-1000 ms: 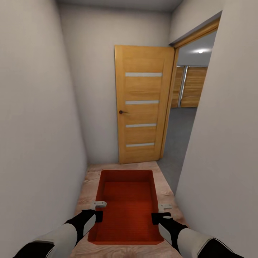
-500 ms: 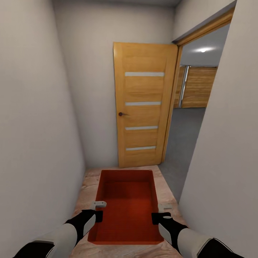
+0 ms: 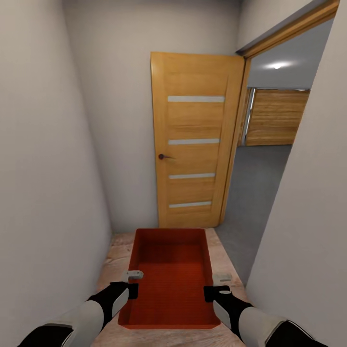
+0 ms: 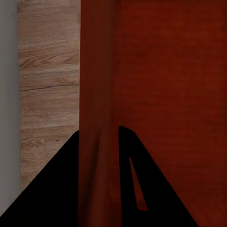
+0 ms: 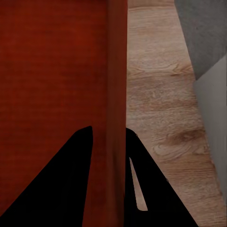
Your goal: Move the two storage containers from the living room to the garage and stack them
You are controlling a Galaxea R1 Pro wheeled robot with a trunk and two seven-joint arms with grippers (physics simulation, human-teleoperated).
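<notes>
Orange-red storage container (image 3: 171, 279), lower centre: left end effector (image 3: 134, 283) and right end effector (image 3: 216, 284) each pinch a side wall; likely rigid, light

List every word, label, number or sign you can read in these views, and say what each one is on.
None: no readable text, label or number anywhere.
The storage container, held at its side walls by the left gripper and right gripper, is plain orange-red.
The wooden door has only pale strips.
</notes>
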